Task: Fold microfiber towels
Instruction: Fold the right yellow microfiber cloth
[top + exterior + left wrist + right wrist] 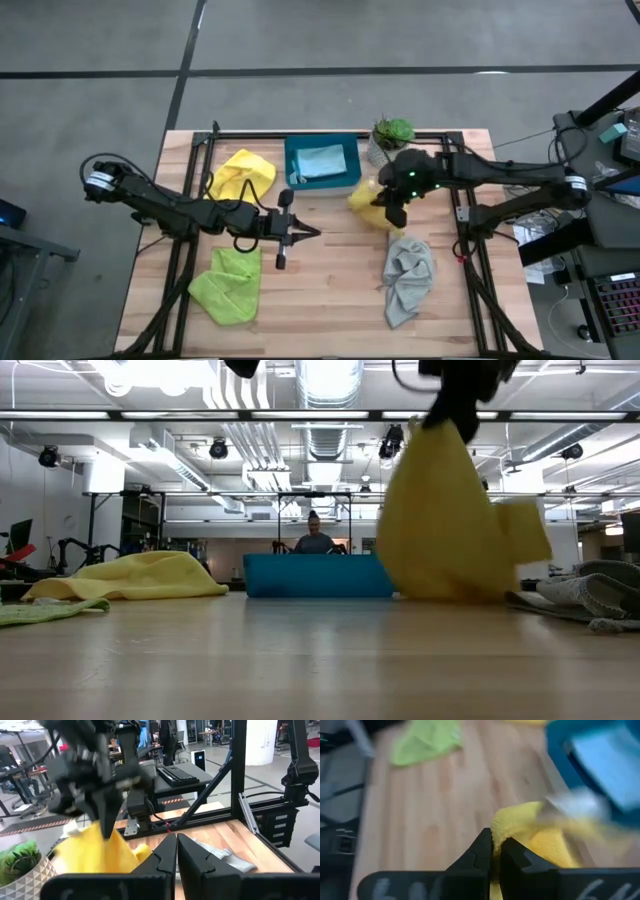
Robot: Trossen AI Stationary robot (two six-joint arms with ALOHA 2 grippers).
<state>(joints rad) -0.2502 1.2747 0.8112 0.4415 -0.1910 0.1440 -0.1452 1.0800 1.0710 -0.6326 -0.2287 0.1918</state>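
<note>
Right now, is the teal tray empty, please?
No, in the high view a light blue towel lies inside the teal tray.

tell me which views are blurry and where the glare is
Right wrist view: strong motion blur over the teal tray and lime towel; only the right hand, shut on the yellow towel, is crisp. Left wrist view: the right arm is smeared, the shut left hand sharp. Low view: ceiling lights glare at the top. High view: evenly lit, sharp.
</note>
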